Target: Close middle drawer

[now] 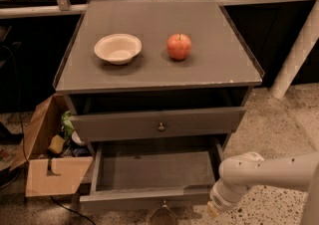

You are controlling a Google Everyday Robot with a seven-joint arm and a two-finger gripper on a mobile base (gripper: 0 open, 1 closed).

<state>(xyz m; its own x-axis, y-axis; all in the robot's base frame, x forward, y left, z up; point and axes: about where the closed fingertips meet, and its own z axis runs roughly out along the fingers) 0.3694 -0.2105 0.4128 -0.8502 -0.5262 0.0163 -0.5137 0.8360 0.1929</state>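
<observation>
The middle drawer (149, 174) is pulled far out of the grey-brown cabinet. It is a wide shallow box and looks empty inside. Its low front panel (124, 200) runs along the bottom of the camera view, with a small round knob (163, 203) at its centre. My white arm (249, 174) reaches in from the right, and its wrist drops to the bottom edge beside the drawer's right front corner. My gripper (163, 217) shows as the white end of the arm near the bottom edge, beside that corner.
The drawer above (159, 124), with a taller front panel, stands slightly open. A white bowl (118, 48) and a red apple (179, 46) sit on the cabinet top. An open cardboard box (47, 164) lies on the floor at the left. A white post (296, 55) stands at the right.
</observation>
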